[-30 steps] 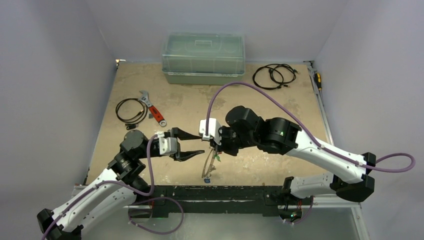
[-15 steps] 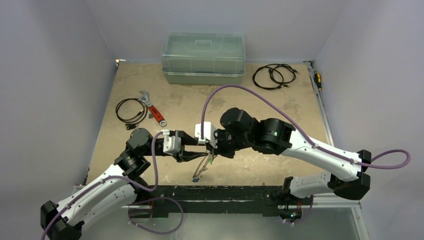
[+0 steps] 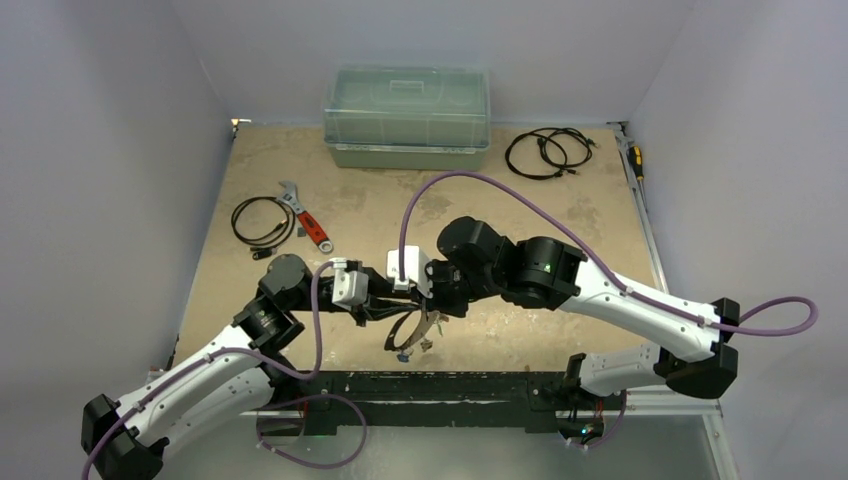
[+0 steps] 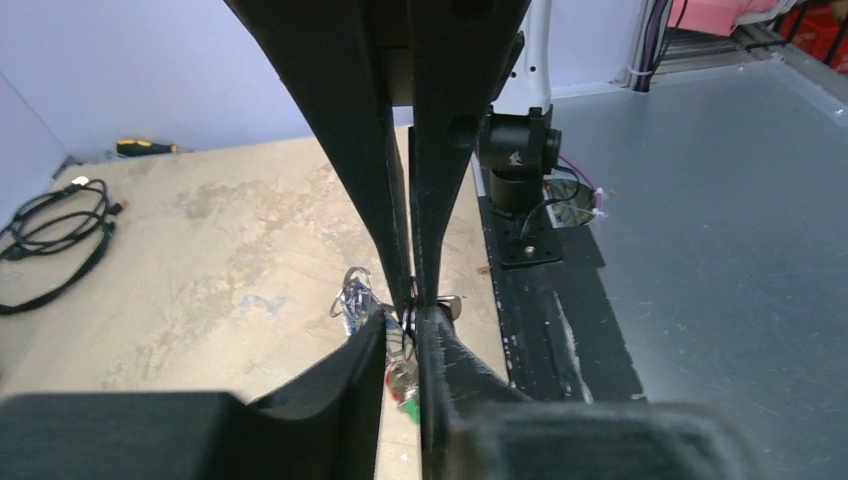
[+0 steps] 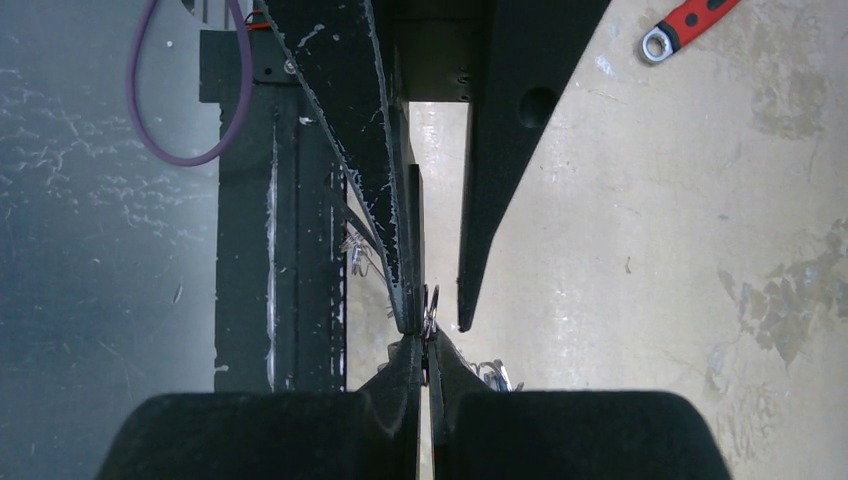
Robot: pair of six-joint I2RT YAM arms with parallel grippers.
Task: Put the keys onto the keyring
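So, the keyring (image 5: 430, 305) is held up off the bench (image 3: 350, 200), over the near edge and a bit left of its middle, not lying on anything. It's seen edge-on in both wrist views, just a thin band of metal. From above, its long axis is seen slanting down toward the near-left corner. The keys (image 4: 352, 300) are hung in a bunch with it, and a green and a red tag are dangled just under the pinch point.

The ring's upper end is pinched by the right gripper (image 5: 425, 345), whose fingers are pressed tight together on the metal. The left gripper (image 4: 405, 322) is pointed in from the opposite side, tip to tip with the right one. Its fingers are parted by a narrow gap, and the ring is sat inside that gap. One finger looks to be touching the band and the other is seen just apart from it, so no proper grip can be claimed for that side.

That's the relation everything hangs on: the ring is straight ahead of the left fingertips, between them, and its length drops away below both sets of tips. Neither arm can really be called nearer, since both are met at the same spot. A squeeze by the left is probably all that's called for next. Which keys are actually threaded can't be told.
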